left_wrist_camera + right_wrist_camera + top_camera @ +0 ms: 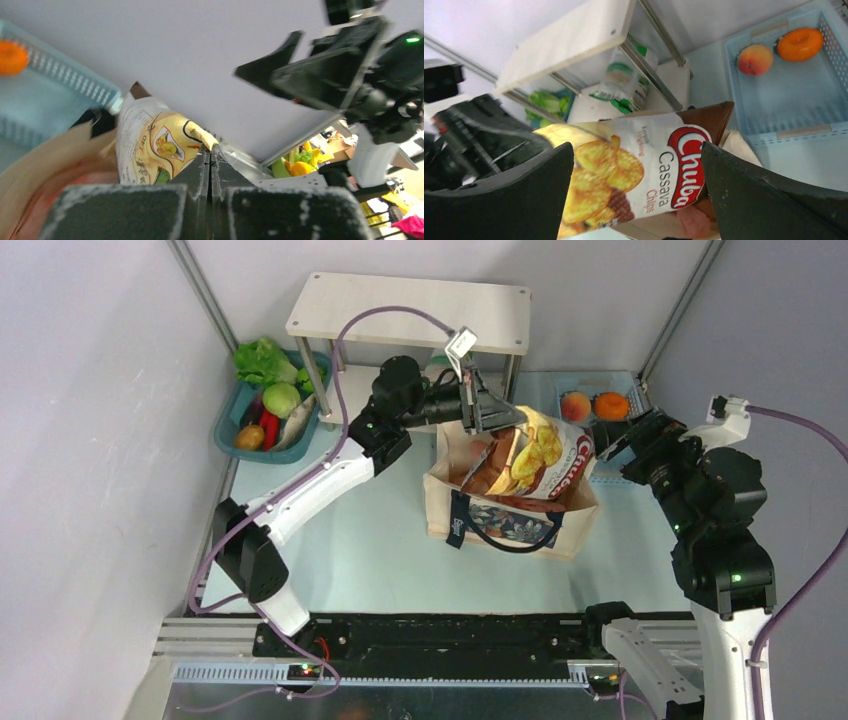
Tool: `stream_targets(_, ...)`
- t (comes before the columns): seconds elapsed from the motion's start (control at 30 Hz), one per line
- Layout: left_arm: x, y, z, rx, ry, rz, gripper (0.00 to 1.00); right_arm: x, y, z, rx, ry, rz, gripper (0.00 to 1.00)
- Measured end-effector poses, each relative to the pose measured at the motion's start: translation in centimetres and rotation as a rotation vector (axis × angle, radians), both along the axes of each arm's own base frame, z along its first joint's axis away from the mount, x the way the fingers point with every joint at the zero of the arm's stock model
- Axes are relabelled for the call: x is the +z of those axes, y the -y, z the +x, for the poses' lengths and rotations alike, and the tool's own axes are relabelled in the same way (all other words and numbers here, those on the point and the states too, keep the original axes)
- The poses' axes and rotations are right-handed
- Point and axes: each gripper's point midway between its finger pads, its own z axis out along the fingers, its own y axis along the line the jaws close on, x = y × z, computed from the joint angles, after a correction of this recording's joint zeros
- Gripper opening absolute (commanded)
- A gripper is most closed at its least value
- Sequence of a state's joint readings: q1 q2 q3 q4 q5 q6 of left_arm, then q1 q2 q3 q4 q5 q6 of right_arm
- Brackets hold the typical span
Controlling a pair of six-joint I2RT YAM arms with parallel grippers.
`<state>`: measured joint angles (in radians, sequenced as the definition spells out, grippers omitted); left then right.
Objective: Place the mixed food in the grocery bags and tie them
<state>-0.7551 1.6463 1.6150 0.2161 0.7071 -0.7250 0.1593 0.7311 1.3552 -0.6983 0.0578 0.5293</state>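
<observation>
The packet (pixel 540 455) stands tilted, its bottom inside the tote (pixel 520 530) mid-bench and its top poking out. My left hand (pixel 487 412) is clamped on the packet's top corner. My right hand (pixel 625 438) hangs beside the tote toward the right edge, fingers apart, holding nothing. I judge packing barely begun: the packet isn't released, nothing is tied, and no second bag shows.

White shells, black joints on the left arm (pixel 320 475) and right arm (pixel 725 540); a lilac cable (pixel 375 315) trails each (green light (pixel 737 579) on the right). The left gripper (pixel 210 155) and right gripper (pixel 635 150) are scuffed matte black.
</observation>
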Motion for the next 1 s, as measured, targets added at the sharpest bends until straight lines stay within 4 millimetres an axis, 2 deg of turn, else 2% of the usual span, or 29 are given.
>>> stream_targets(0.17,-7.6,-2.1,4.2,0.089,-0.127,0.11,0.0,-1.7,-1.4,0.4,0.091,-0.079,-0.067,0.97)
stream_targets(0.27,-10.6,-3.6,7.0,0.167,-0.169,0.164,0.02,-2.3,-2.8,0.8,0.155,-0.125,-0.129,0.94)
stream_targets(0.33,-12.2,-4.6,8.6,0.23,-0.168,0.212,0.13,-2.7,-4.4,0.8,0.22,-0.139,-0.171,0.93)
stream_targets(0.43,-13.4,-5.3,9.3,0.276,-0.143,0.278,0.27,-3.8,-7.3,0.4,0.335,-0.166,-0.226,0.93)
stream_targets(0.53,-13.8,-5.3,9.4,0.301,-0.097,0.324,0.48,-5.0,-10.0,0.2,0.43,-0.191,-0.274,0.92)
stream_targets(0.67,-14.0,-6.2,9.2,0.354,-0.05,0.387,0.67,-6.5,-12.4,0.9,0.485,-0.232,-0.312,0.86)
stream_targets(0.77,-12.7,-7.5,8.8,0.414,-0.008,0.402,0.75,-7.5,-13.7,1.7,0.504,-0.255,-0.327,0.84)
stream_targets(0.87,-10.1,-10.0,7.8,0.513,0.033,0.383,0.81,-8.2,-14.8,2.3,0.519,-0.27,-0.335,0.84)
stream_targets(1.0,-8.0,-13.3,6.0,0.622,0.057,0.343,0.81,-9.1,-15.8,2.8,0.527,-0.294,-0.348,0.84)
